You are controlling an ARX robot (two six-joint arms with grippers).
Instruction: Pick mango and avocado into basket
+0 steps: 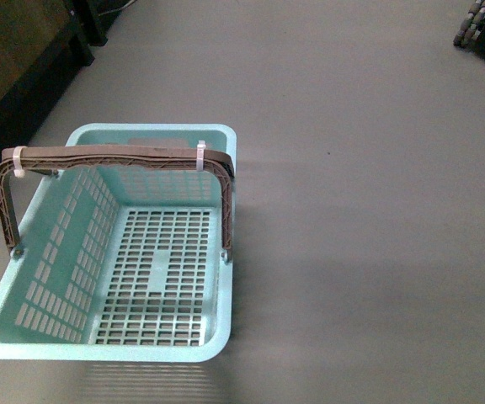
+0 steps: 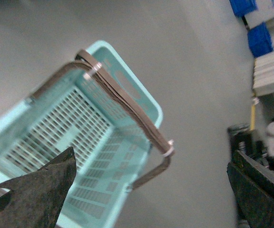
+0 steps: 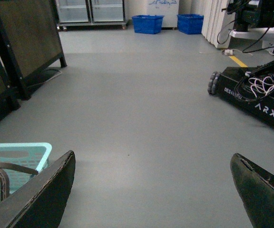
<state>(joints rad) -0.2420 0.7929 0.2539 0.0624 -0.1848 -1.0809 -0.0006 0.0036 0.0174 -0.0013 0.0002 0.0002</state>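
The light teal basket [image 1: 226, 210] stands on the grey floor at the left of the front view, its slotted floor bare and its brown handle [image 1: 116, 157] swung up across the far end. The left wrist view looks down on the basket [image 2: 151, 102] from above, with my left gripper [image 2: 152, 164] open and its dark fingers [image 2: 37, 190] spread wide over the basket's side. My right gripper [image 3: 152, 161] is open above bare floor, a corner of the basket [image 3: 37, 154] beside it. The mango and the avocado are out of view. Neither arm shows in the front view.
Dark furniture [image 1: 15, 67] stands along the far left. A black wheeled robot base [image 3: 251, 90] sits at the right, its edge visible as dark wheels [image 1: 482, 25]. Blue bins [image 3: 149, 23] and cabinets line the far wall.
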